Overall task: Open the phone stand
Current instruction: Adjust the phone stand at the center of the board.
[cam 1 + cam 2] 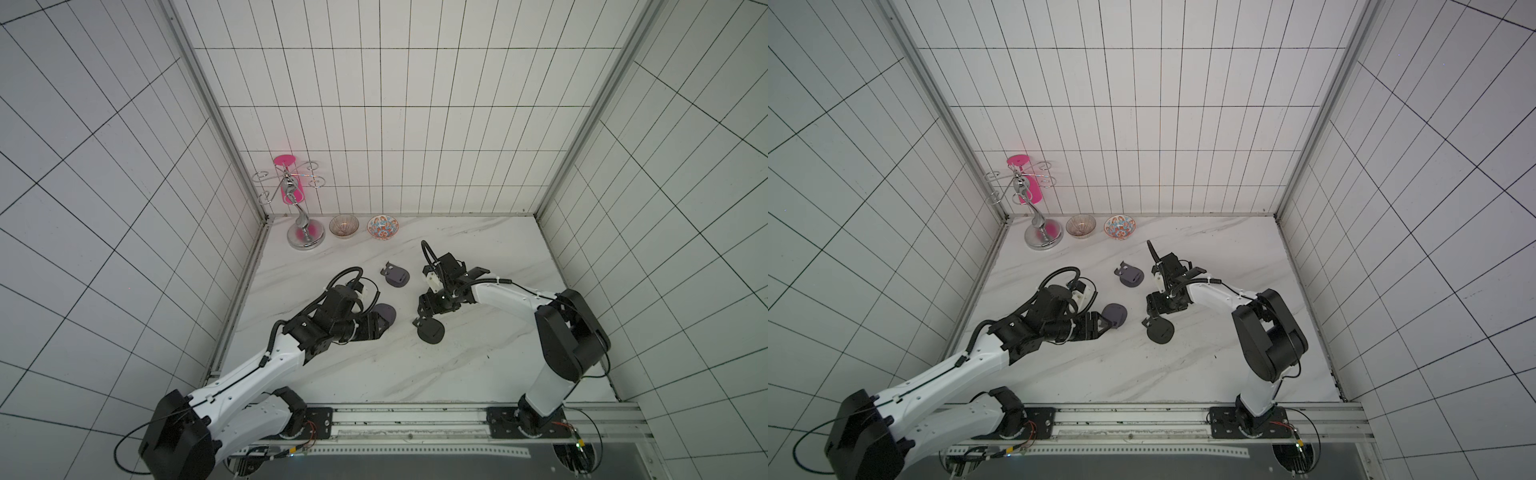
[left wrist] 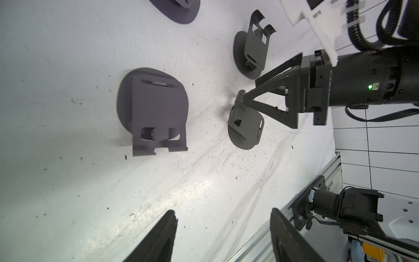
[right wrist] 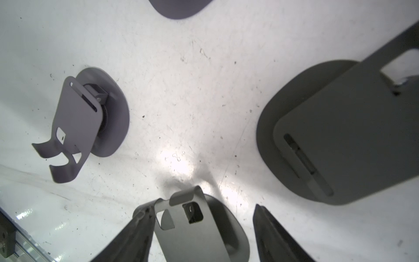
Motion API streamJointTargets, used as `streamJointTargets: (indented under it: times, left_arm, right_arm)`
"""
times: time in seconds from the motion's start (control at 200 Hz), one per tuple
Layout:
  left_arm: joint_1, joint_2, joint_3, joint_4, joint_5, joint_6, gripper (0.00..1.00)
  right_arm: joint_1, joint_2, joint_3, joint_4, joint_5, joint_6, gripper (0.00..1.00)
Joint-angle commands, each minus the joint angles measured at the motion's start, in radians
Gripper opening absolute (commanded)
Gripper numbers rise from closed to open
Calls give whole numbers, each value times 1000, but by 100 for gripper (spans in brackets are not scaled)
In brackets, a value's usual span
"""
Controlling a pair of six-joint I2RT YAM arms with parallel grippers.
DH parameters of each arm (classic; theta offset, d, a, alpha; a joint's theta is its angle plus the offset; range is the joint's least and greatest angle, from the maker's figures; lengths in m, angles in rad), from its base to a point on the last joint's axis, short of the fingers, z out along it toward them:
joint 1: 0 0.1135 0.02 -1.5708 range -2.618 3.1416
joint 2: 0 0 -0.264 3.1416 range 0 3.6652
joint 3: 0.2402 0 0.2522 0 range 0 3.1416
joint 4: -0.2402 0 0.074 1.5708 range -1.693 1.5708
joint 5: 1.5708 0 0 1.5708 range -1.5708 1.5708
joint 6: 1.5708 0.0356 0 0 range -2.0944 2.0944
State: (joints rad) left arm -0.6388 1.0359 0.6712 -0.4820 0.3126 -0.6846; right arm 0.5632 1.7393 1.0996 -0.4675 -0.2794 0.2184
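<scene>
White tiled booth, marble bench. Phone stand sits mid-bench, plate slightly raised at the hooked end. Right gripper straddles it, fingers wide, one finger touching the plate's hooked edge. Left gripper also wide, nothing between, near a flat-folded second stand. Third stand, plate folded flat, lies nearer the back edge.
</scene>
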Motion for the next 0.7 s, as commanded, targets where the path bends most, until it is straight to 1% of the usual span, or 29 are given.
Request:
streamJointTargets:
  times: [0.0,0.235,0.4,0.555,0.615,0.695]
  left_arm:
    - [2,6,43,-11,-7,16,68]
    - [5,21,52,-9,-4,21,68]
    - [6,29,54,-6,-3,32,68]
    - [6,65,73,-11,-12,70,65]
    - [7,91,90,-18,-26,89,62]
    - [5,120,112,-16,-41,110,62]
  right_arm:
    - [-21,29,31,14,-48,-33,72]
    - [-31,26,20,19,-89,-48,72]
    - [-31,-3,-3,9,-84,-26,72]
    - [-30,-61,-69,-7,-29,70,71]
    - [-28,-100,-108,-4,-8,124,71]
    - [-28,-157,-162,3,5,198,71]
